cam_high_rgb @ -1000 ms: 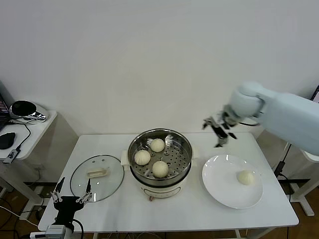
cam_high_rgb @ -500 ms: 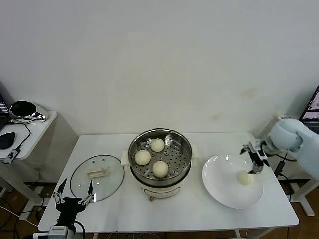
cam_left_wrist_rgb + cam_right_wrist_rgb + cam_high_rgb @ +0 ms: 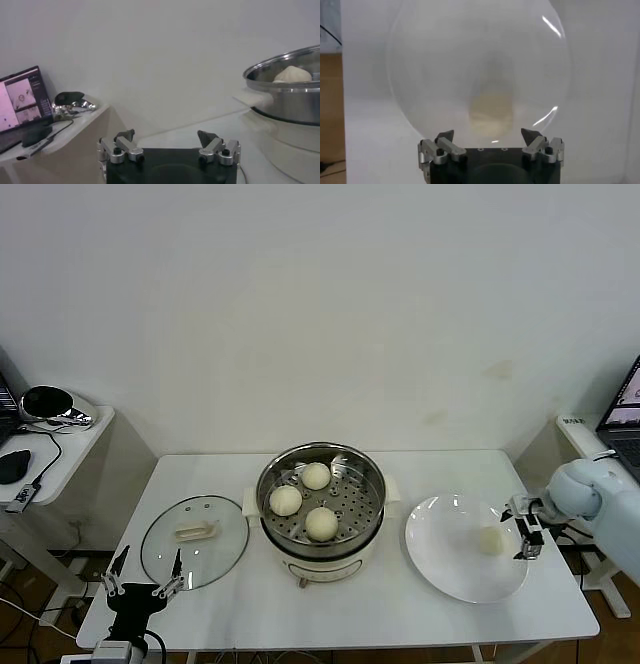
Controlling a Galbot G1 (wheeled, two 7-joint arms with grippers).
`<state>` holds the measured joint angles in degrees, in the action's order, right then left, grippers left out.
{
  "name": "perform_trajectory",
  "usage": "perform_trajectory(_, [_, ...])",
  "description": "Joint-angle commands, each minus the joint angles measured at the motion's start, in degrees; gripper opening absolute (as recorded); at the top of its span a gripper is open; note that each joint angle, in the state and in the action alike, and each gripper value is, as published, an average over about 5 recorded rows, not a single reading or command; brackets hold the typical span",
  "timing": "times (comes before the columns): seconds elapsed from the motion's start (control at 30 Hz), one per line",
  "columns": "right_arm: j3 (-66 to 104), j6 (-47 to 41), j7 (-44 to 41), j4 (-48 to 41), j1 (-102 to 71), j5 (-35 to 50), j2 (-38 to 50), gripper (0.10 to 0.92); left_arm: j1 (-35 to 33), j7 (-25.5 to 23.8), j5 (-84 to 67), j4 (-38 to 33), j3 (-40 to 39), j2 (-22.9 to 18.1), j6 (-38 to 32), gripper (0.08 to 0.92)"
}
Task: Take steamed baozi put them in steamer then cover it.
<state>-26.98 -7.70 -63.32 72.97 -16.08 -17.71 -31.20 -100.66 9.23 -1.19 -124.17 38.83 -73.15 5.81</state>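
Observation:
Three baozi lie on the perforated tray of the steel steamer at the table's middle. One baozi lies on the white plate at the right; it shows blurred in the right wrist view. My right gripper is open and empty, just right of that baozi above the plate's right rim. The glass cover lies flat on the table left of the steamer. My left gripper is open and empty at the table's front left edge, near the cover.
A side table with a black mouse and a dark round object stands at the far left. A laptop stands at the far right edge. The steamer's rim shows in the left wrist view.
My right gripper has swung from behind the steamer's right side down and right to the plate, and now sits right of the last baozi. The left arm has barely moved.

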Motion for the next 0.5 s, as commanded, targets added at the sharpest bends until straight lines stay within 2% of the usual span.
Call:
perform_trajectory(0.03, [2.7,0.8,1.1,-6.7,-2.4,-2.8,-6.3,0.823,0.0,0.0,0.0,0.0,0.0,-0.1,-0.1,0.823])
perform_trajectory(0.27, [2.7,0.7,1.7,-8.9,-1.5,-4.4,-8.2,0.81,0.1,0.0,-0.1,0.2,0.2,-0.3,-0.1,0.823])
perform_trajectory(0.5, [2.8,0.3,1.0,-8.7,-1.6,-4.9,-8.0,0.744,0.1,0.1,-0.1,0.3,0.3,-0.3,-0.1,0.823])
